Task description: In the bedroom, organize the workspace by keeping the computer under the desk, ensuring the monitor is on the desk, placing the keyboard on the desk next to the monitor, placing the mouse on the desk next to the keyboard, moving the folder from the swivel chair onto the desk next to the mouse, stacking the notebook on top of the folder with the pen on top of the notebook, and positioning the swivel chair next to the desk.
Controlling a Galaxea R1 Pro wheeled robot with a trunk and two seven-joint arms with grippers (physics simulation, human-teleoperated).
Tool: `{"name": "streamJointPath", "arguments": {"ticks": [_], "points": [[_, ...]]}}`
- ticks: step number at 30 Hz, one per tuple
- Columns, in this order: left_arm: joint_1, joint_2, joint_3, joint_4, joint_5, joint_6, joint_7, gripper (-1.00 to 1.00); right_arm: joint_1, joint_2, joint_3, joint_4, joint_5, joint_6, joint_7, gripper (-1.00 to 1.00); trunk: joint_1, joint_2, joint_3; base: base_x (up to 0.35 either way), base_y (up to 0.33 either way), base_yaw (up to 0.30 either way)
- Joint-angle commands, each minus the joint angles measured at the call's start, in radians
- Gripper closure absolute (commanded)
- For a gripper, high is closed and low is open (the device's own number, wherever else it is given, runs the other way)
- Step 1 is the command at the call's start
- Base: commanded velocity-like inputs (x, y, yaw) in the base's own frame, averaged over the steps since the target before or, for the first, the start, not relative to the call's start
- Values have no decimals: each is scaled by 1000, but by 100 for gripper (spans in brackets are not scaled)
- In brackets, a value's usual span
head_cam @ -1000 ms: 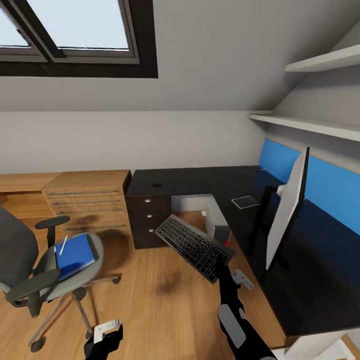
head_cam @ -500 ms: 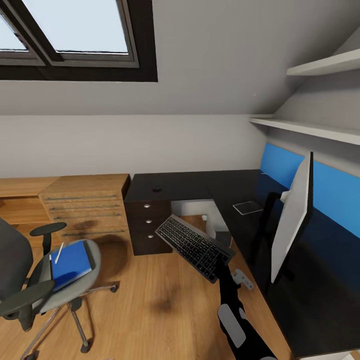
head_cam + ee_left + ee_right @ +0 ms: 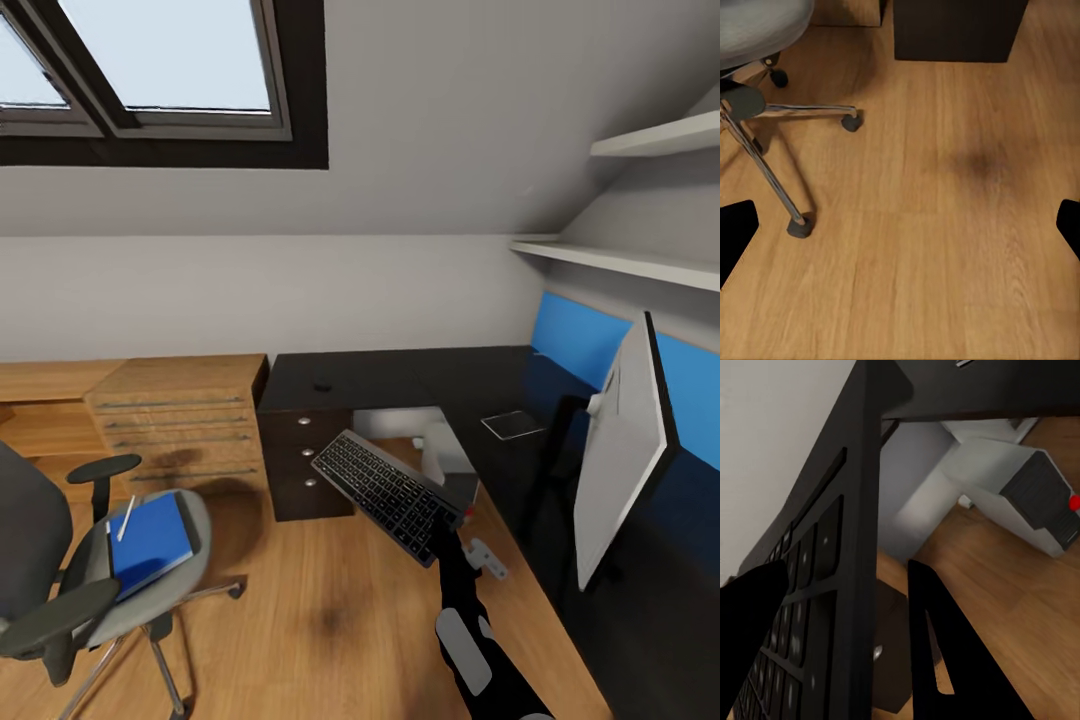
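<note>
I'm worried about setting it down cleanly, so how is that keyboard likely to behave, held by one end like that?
The keyboard looks stiff: it juts straight from the right gripper without sagging. Held at one end, it may twist or slip in the jaws. Slim and flat, it probably lies stable on the desk, though the glossy top may let it slide.

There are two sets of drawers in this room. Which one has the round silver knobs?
The dark drawer unit under the black desk. Its fronts carry small round silver knobs, while the light wooden chest beside it has long bar handles.
</note>
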Motion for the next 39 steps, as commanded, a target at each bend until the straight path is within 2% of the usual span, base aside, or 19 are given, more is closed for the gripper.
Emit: {"name": "streamJointPath", "arguments": {"ticks": [1,16,32,39], "points": [[-1,0,-8,0,3,-3,6,-100,-1,0,2,0,-6,-4,-1,100,0,-1,-1,110,47,119],[-1,0,-8,0,3,-3,10,-100,-1,0,1,0,-6,-4,-1,100,0,-1,1,53,8,214],[-1,-1,-8,0,3,-1,10,-100,-1,0,4,0,-5,-3,2,100,0,-1,1,315,0,12],[-1,-1,-8,0,3,-1,10,-100,-1,0,-9,0,-10,-2,-8,100,0,-1,1,335,0,0]]}}
